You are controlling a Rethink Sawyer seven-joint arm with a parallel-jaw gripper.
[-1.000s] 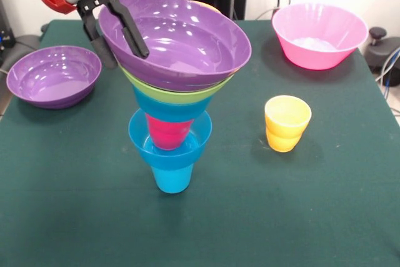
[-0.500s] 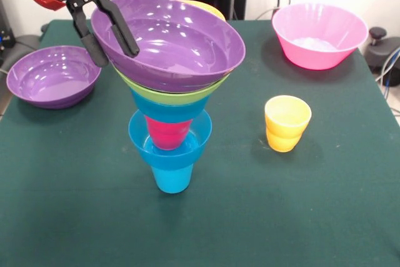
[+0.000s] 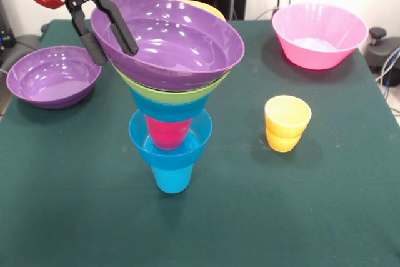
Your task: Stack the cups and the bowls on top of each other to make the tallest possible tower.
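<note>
The tower stands at the table's middle: a blue cup (image 3: pixel 172 178) lowest, then a small blue bowl (image 3: pixel 140 134), a red cup (image 3: pixel 167 132), a second blue bowl (image 3: pixel 169 109) and a lime green bowl (image 3: pixel 181 96). A wide purple bowl (image 3: pixel 172 45) sits on top, tilted toward the camera. My gripper (image 3: pixel 115 53) is shut on this purple bowl's left rim, one finger inside it and one outside. A yellow cup (image 3: pixel 287 123) stands alone to the right.
A second purple bowl (image 3: pixel 53 76) lies at the left edge of the green table (image 3: pixel 300 217). A pink bowl (image 3: pixel 319 34) stands at the back right. An orange-yellow rim (image 3: pixel 206 7) peeks out behind the top bowl.
My gripper and the purple bowl shifted a little left and up over the tower one second ago. They have held nearly still for the last half second.
</note>
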